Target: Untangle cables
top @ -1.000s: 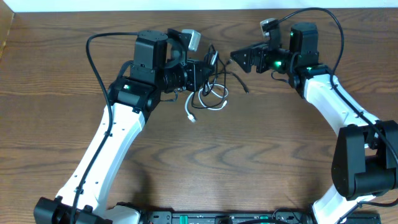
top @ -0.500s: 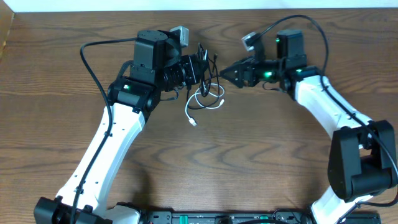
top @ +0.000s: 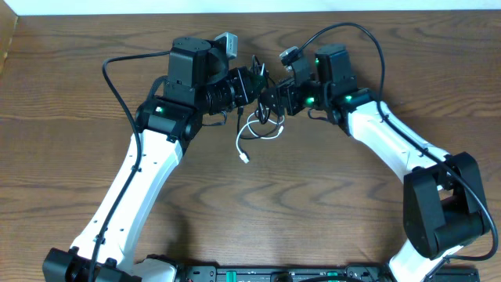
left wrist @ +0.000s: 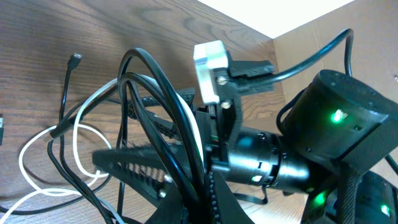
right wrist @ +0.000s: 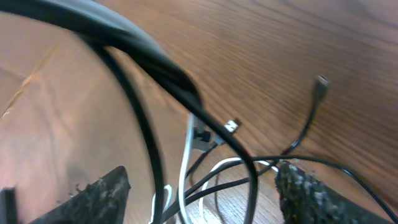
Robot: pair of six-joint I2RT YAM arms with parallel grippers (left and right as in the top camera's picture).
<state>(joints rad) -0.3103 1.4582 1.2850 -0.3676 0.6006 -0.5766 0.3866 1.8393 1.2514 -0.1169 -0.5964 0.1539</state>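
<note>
A: Across the wooden table (top: 329,204), swung the right arm (top: 391,149) in since a second ago, from one o'clock toward twelve. Left the left arm (top: 141,172) nearly as before.

B: Pincers?

A: Spread wide on the right gripper (top: 270,98), straddling the tangle. Apparently pinched shut on the left gripper (top: 254,82), clamping raised loops of the black cable (left wrist: 64,102).

B: And the cords?

A: Bunched between both grippers at twelve o'clock. Looped on the wood just toward six from there, the white cable (top: 264,135), threaded through black strands. Farther toward six, lying free, the white plug (top: 246,159); free as well, the black plug (right wrist: 320,84).

B: Best way to proceed?

A: Probably by closing on one black strand only, never white and black together. Worth checking the right wrist view first: several strands between those fingertips (right wrist: 298,186). Then pulling slowly toward three o'clock, keeping the left grip firm, watching for white loops tightening rather than sliding out. Easing off at any snag.
</note>
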